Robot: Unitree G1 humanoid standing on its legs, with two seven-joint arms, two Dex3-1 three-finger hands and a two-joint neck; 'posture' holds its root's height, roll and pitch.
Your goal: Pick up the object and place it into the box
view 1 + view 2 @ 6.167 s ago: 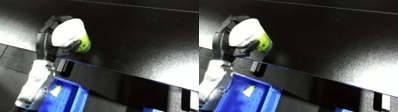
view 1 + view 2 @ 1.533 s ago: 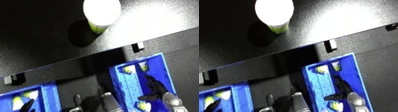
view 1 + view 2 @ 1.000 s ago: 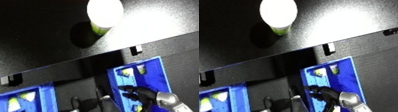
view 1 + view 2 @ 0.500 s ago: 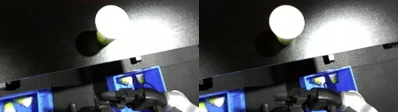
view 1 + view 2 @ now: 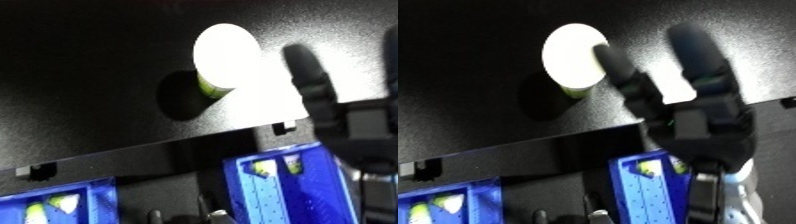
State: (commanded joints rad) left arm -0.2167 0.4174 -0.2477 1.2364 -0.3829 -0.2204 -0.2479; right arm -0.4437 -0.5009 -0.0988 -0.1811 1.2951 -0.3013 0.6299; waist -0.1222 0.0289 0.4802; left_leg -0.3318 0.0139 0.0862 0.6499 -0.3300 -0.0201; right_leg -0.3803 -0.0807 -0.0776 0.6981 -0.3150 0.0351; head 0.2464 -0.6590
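Observation:
A cup with a white top and a lime-green side [image 5: 224, 59] stands upright on the black table [image 5: 84, 85], near its front edge. My right hand [image 5: 704, 125] reaches up over that edge just right of the cup, its black fingers [image 5: 620, 70] straight and spread, open and holding nothing. One finger overlaps the cup's right rim in the right eye view; I cannot tell whether it touches. A blue bin [image 5: 298, 192] sits below the table edge under this hand. My left hand shows in no view.
A second blue bin [image 5: 67, 205] holding small yellow-green pieces lies at the lower left. Black clips [image 5: 37, 171] stick out from the table's front edge. A bright glare patch lies on the table right of the cup.
My right hand has risen from beside the blue bin to above the table edge, next to the cup. The camera has shifted, so the cup sits lower in the picture.

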